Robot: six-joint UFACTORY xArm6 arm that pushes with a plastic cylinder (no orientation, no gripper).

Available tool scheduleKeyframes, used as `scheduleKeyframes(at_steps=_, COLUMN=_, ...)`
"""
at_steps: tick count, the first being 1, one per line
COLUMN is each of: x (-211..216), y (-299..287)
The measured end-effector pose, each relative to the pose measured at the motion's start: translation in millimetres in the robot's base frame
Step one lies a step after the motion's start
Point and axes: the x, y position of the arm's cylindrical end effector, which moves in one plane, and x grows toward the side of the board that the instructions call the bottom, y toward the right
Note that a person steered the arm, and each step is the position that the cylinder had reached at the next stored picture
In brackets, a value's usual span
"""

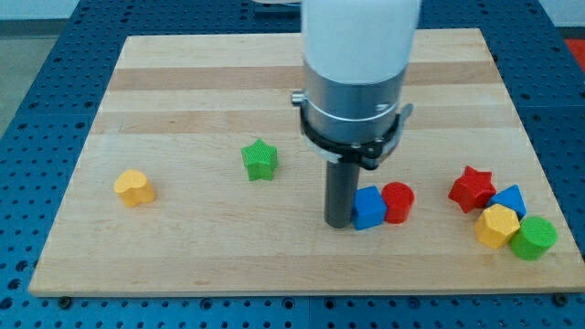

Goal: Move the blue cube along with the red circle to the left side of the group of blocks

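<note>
My tip [340,222] is touching the left side of the blue cube [369,208], and the red circle [398,202] is sitting against the cube's right side. Both are sitting near the board's [183,91] bottom edge. A green star [260,159] is sitting a little left of the middle, and a yellow block [134,187] is sitting toward the left edge. There are no jaws, just a rod.

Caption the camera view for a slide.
Tip touching blue cube on its left, red circle against the cube's right, four-block cluster further right.
</note>
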Motion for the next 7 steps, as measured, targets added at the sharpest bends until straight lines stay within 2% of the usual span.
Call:
scheduleKeyframes(at_steps=4, x=13, y=53)
scheduleKeyframes(at_steps=5, x=13, y=35)
scheduleKeyframes(at_steps=7, x=-18, y=12)
